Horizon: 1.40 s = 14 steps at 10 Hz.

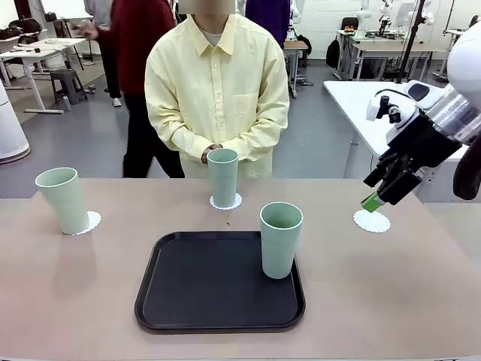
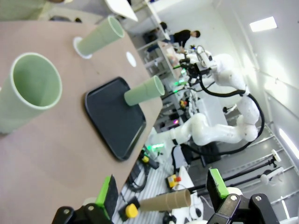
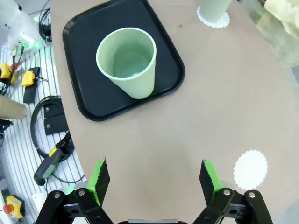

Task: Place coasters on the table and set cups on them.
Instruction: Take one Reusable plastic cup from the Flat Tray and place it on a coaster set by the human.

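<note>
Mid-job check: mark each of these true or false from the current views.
1. Two cups already stand on coasters: true, the left cup and the far cup.
2. The third cup lies tipped over on the table: false, it stands upright on the black tray.
3. The right coaster is bare: true.
4. The right hand holds a cup: false, it is open and empty, above that coaster.

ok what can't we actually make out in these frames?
- Left cup, front view: it covers most of its coaster, and it appears tilted; whether it sits centred is unclear.
- Right gripper, front view: its fingertips overlap, so the gap is hidden; the right wrist view shows it open.
- Person's hands, front view: hidden behind the middle cup.
</note>
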{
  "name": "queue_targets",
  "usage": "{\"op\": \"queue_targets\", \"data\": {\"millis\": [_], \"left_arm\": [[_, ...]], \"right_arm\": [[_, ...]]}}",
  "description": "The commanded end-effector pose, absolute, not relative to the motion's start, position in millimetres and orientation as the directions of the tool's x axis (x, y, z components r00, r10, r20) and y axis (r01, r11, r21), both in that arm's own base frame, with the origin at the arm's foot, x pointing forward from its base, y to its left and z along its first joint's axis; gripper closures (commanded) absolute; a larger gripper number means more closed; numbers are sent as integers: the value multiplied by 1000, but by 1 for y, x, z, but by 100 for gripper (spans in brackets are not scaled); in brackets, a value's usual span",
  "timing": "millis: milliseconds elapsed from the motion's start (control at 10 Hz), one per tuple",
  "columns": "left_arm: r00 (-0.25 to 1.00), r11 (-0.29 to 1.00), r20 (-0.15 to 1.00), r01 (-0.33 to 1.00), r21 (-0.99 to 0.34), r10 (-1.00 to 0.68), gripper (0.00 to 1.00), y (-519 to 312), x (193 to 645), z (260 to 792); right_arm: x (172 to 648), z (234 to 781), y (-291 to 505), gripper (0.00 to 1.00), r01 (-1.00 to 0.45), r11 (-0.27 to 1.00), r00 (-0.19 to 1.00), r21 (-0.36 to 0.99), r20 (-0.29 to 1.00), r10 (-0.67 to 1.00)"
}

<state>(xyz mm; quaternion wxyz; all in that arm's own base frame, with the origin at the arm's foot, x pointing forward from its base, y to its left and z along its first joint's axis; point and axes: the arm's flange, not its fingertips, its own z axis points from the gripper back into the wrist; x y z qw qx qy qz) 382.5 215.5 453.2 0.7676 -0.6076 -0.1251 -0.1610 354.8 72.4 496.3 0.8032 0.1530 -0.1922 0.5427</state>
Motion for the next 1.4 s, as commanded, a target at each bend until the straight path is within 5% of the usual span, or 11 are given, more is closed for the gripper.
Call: {"op": "queue_targets", "data": {"millis": [0,200,400,800,900,1000,1300], "left_arm": [[915,202,395,404,-892,-86,0,216,382,455],[915,202,395,404,-892,-86,0,216,382,455],[915,202,395,404,-892,-86,0,216,382,455],[915,202,395,404,-892,-86,0,216,382,455],[915,202,395,404,-892,-86,0,216,382,455],[915,202,395,404,-892,-86,0,216,382,455],[915,202,395,404,-892,-86,0,216,382,455]], "right_arm": [[354,494,77,0,-933,358,331,33,468,819],[394,460,52,0,-976,201,200,81,698,688],[417,423,54,0,-997,3,60,73,793,606],[432,374,52,0,-997,-64,8,48,856,517],[433,370,54,0,-995,-9,77,96,850,521],[421,378,53,0,-999,-48,-12,14,860,511],[421,378,53,0,-999,-48,-12,14,860,511]]}}
